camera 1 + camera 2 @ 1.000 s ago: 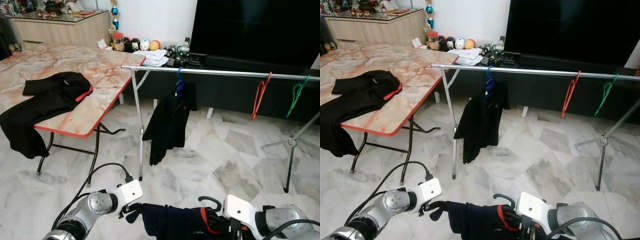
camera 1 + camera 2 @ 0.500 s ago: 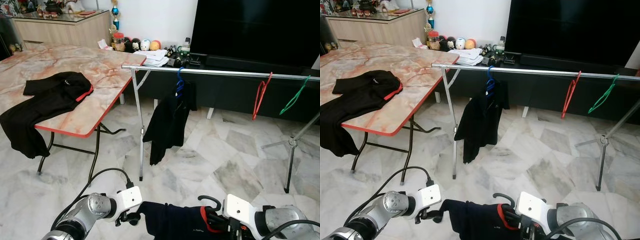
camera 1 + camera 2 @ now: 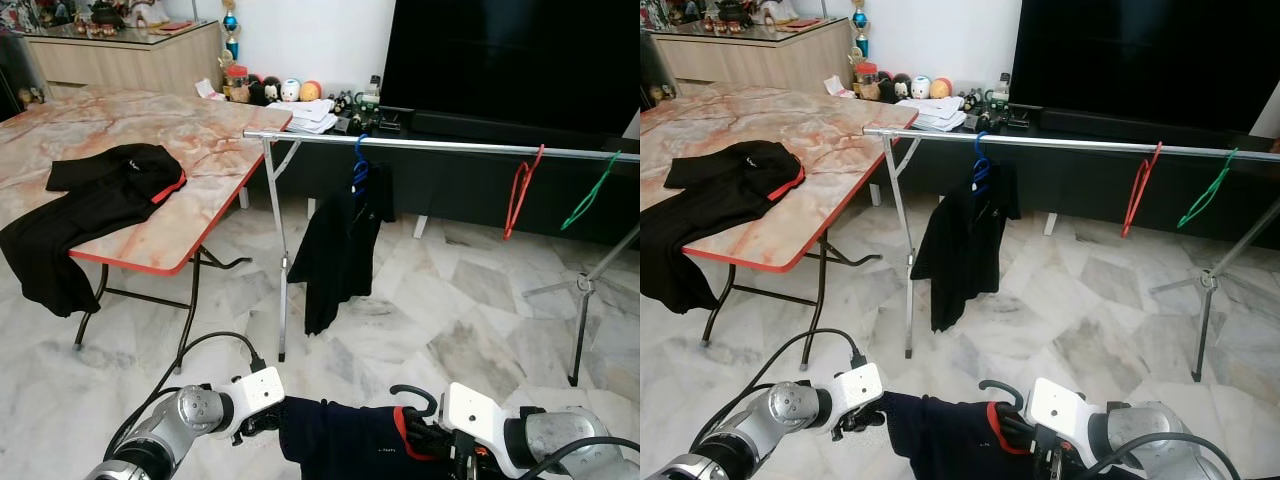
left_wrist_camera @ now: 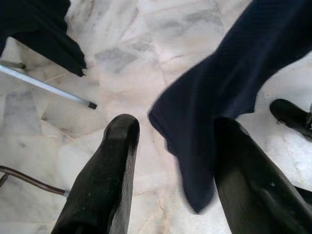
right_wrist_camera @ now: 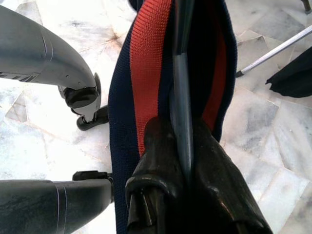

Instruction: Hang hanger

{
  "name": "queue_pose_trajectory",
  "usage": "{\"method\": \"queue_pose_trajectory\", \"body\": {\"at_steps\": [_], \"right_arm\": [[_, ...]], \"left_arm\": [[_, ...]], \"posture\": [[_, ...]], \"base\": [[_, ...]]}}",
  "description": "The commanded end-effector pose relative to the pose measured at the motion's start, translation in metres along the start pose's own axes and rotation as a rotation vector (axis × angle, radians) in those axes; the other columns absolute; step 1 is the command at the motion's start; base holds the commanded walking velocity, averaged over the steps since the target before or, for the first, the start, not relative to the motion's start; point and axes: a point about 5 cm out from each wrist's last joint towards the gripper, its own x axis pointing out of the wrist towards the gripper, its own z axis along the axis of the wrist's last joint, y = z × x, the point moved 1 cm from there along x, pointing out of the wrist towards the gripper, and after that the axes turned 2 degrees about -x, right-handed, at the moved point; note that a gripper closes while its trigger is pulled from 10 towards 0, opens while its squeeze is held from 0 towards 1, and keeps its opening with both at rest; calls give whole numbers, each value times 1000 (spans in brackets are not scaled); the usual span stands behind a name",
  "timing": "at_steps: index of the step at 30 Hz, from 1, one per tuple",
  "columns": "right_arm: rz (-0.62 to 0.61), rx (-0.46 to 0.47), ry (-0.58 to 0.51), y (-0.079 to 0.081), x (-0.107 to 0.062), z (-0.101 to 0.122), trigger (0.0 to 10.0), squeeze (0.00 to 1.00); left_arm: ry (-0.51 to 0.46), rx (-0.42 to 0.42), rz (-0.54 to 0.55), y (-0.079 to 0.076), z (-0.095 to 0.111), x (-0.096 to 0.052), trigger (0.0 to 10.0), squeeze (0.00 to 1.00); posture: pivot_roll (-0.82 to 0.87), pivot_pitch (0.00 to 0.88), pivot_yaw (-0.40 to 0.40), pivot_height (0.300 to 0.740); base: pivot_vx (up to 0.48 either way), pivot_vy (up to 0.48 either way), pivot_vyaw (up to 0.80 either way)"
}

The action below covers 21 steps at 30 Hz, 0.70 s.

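I see the dark hanger with a curved hook [image 3: 413, 396] low in front of me, carrying a navy garment with a red collar [image 3: 340, 440], clamped in my right gripper [image 5: 183, 151]; my left gripper [image 4: 170, 161] sits at the garment's other edge, fingers spread wide around the cloth; ahead, well apart, stands the silver clothes rail [image 3: 440, 146] with a black shirt on a blue hanger [image 3: 338, 245], a red hanger [image 3: 520, 190] and a green one [image 3: 588, 192]; the marble-patterned desk [image 3: 200, 140] stands to the left.

Four hangers: blue [image 3: 360, 165], red [image 3: 520, 190], green [image 3: 590, 192], black [image 3: 415, 398]. Three dark garments: hanging [image 3: 338, 255], on the surface [image 3: 95, 205], held [image 3: 335, 440].
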Motion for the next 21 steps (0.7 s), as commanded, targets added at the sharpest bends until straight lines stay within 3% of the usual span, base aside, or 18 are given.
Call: {"method": "queue_pose_trajectory", "body": {"at_steps": [1,21], "right_arm": [[-19,-25,-40,-4,-5,11,10000,0],[-38,-17,-41,-6,-4,13,10000,0]], "left_arm": [[5,-16,33,5,1,-1,0,0],[-73,-24,37,8,13,0,0,0]], "posture": [[8,9,-18,740],[9,4,-18,740]], "base": [[0,0,0],[0,0,0]]}}
